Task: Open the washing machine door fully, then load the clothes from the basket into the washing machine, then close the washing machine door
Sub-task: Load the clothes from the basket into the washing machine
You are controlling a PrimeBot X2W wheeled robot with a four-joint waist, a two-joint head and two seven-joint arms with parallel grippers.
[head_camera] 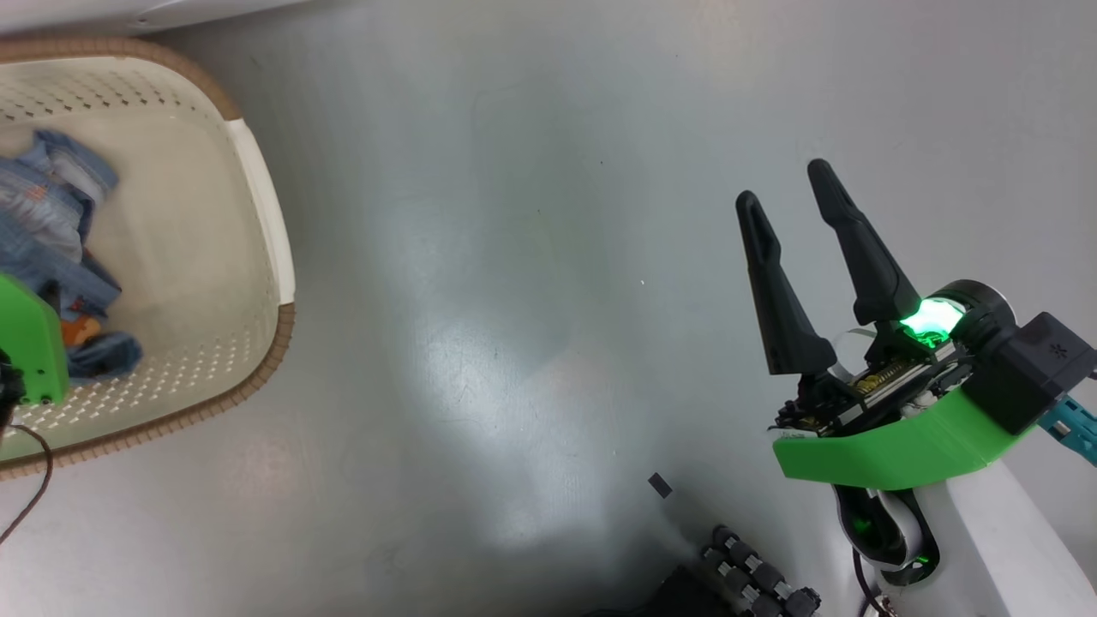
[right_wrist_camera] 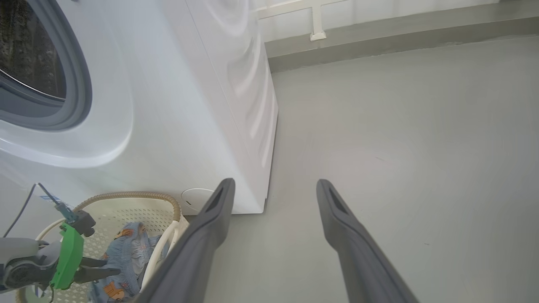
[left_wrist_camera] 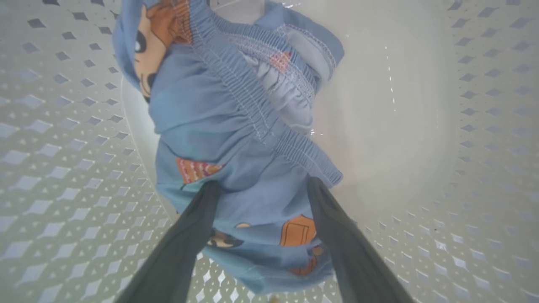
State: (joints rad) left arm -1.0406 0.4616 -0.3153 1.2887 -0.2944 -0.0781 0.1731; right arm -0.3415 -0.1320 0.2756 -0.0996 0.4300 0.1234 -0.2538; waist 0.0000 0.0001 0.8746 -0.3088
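Washing machine (right_wrist_camera: 189,105): we see one big white front-loader with smooth, glossy panels. It stands on the floor just behind the basket.
Drum opening (right_wrist_camera: 29,54): it is round and dark, with perforated metal dimly visible inside. A smooth grey-blue seal (right_wrist_camera: 82,88) rings it, and the part we see stands uncovered.
Basket (head_camera: 270,223): it is cream plastic, a rounded rectangle whose walls are pierced with rows of small holes. It has a brown woven-look rim and sits on the floor at the foot of the machine.
Blue garment (left_wrist_camera: 236,126): we see soft, crumpled light blue cloth with a gathered, stitched elastic waistband and orange cartoon prints. It lies bunched on the bottom of the basket.
Left gripper (left_wrist_camera: 263,185): its dark, matte, tapering fingers reach down inside the basket and are spread wide over the blue garment. It is released and grasps nothing, but we cannot tell whether the tips touch the cloth. A bright green plastic mount (head_camera: 30,343) sits at its wrist.
Floor (head_camera: 514,300): it is grey and smooth, with a soft sheen and faint scuffs.
Right gripper (head_camera: 784,184): its dark tapered fingers are the same and stand apart, released and empty. It hangs over bare floor, well apart from the basket. Behind the fingers are a curved green bracket and a glowing green light.
Counts: we count one machine, one basket, one garment in it, and two grippers with two fingers each.
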